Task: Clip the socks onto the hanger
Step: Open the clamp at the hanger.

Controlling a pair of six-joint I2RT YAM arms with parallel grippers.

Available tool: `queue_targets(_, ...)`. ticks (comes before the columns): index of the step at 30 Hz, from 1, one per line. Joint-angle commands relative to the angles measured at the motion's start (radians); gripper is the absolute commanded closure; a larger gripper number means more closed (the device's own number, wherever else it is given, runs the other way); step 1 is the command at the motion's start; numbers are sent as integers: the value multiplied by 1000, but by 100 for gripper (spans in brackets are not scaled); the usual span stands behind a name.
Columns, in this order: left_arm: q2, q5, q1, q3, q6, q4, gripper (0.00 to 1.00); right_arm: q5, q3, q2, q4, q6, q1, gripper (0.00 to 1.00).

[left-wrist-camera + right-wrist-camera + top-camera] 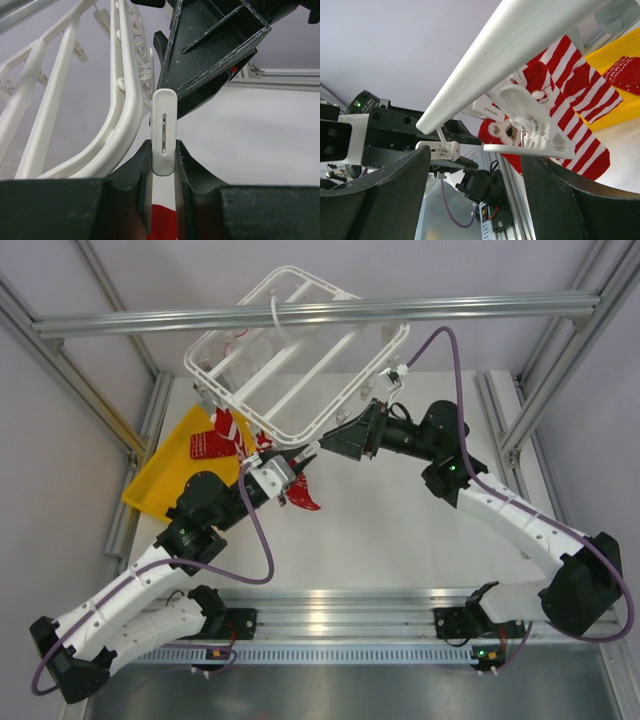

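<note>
The white hanger (pixel 300 360) hangs tilted from the top beam. My left gripper (pixel 298 465) is shut on a white clip (pixel 164 132) at the hanger's near corner. A red sock (pixel 305 495) hangs just below its fingers and shows red between them (pixel 162 220). My right gripper (pixel 335 445) is open, facing the left one across that corner. In the right wrist view its fingers (pixel 385 200) stand wide apart below the hanger bar (pixel 510 55) and another clip (pixel 530 137). A striped sock (pixel 580 100) hangs on the hanger behind it.
A yellow tray (pixel 160 475) at the left holds more red socks (pixel 210 447). Grey aluminium beams (pixel 420 310) cross above and stand at both sides. A purple cable (pixel 455 380) loops off the right arm.
</note>
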Motion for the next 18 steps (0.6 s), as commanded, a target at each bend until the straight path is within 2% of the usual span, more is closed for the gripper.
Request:
queue_targets(1, 1, -7, -2, 7, -23, 11, 100, -59, 63, -52, 83, 22, 2, 27)
queue_targets(7, -3, -12, -2, -2, -29, 8, 100, -46, 57, -66, 65, 11, -27, 28)
queue_targets(12, -5, -10, -2, -4, -29, 3, 100, -34, 40, -62, 54, 19, -62, 34)
queue_targets(18, 12, -3, -2, 7, -29, 13, 100, -68, 57, -46, 104, 29, -39, 33)
